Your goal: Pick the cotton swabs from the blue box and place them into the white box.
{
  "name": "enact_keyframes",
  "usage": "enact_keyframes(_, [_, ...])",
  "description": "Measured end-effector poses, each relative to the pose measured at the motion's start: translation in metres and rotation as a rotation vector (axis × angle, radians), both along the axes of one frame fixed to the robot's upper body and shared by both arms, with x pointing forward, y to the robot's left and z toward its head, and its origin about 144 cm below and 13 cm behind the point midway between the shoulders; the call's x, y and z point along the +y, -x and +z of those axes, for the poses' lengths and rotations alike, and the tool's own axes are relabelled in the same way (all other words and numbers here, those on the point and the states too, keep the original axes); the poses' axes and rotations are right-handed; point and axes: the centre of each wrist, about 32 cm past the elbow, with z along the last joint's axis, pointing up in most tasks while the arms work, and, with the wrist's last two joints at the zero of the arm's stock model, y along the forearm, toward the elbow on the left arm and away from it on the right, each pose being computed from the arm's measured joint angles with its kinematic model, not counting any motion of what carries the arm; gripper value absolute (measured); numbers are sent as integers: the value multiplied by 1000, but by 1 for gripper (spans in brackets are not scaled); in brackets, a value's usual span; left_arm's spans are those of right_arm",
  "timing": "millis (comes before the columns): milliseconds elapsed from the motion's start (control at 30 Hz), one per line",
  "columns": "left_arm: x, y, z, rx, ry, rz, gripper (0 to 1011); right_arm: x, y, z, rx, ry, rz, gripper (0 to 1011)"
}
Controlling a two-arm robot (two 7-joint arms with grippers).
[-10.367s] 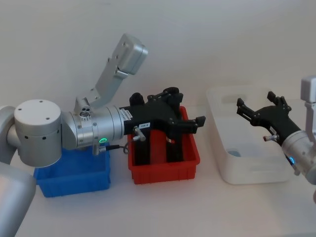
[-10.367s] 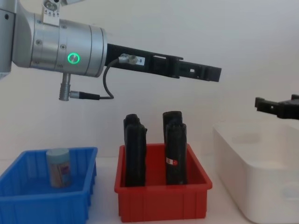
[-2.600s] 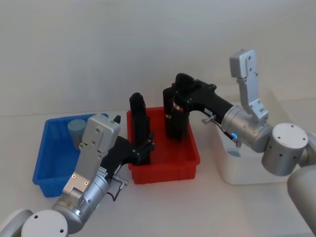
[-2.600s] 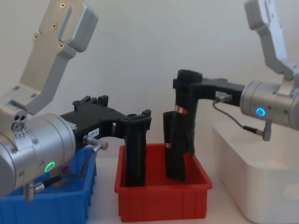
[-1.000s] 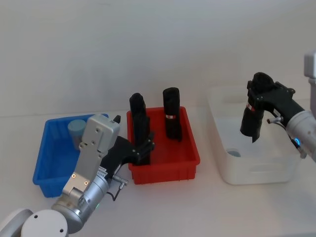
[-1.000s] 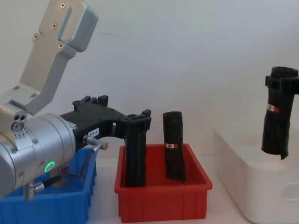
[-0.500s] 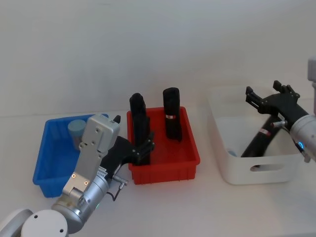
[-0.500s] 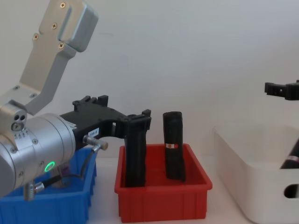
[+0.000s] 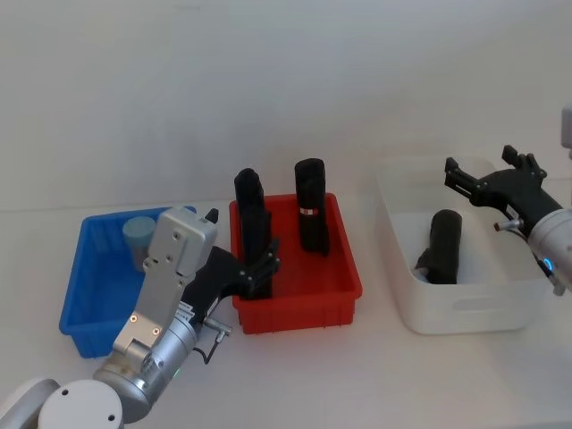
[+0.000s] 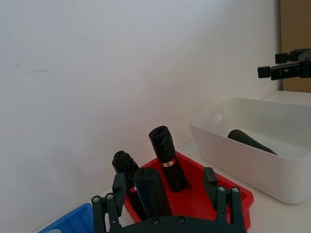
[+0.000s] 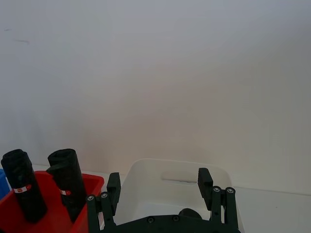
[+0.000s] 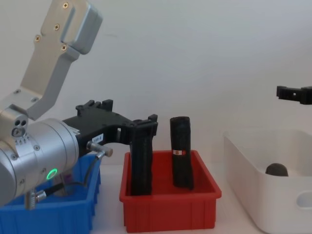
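R gripper hovers above the white box, over its rear half, fingers spread wide, nothing between them. The box sits at the R end of the desk. One black roll lies on its side inside the box, tilted, roughly mid-floor. Chest view: only the roll's rounded end pokes above the near wall of the white box; R gripper's fingertip enters from the R edge, well above the rim.

L gripper is low at the red bin's front-L corner, reaching in from the blue box side. Fingers open, set either side of a standing black roll; L wrist view shows the roll in the gap between the fingers — contact can't tell, no squeeze visible. A 2nd roll stands just behind it, partly hidden. Another upright black roll w/ a red-white band stands toward the bin's rear-R, apart from the gripper.

Blue box sits at the L end of the desk, beside the red bin. One cotton swabs tub w/ grey-blue lid stands in its rear part, near the back wall, partly hidden by the L arm.
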Motion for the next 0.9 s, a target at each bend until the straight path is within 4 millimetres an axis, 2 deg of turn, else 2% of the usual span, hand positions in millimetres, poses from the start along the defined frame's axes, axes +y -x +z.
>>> enact_keyframes(900, [0,0,0,0,0,0,1004,-1,1,0,-6,0,-1,1001])
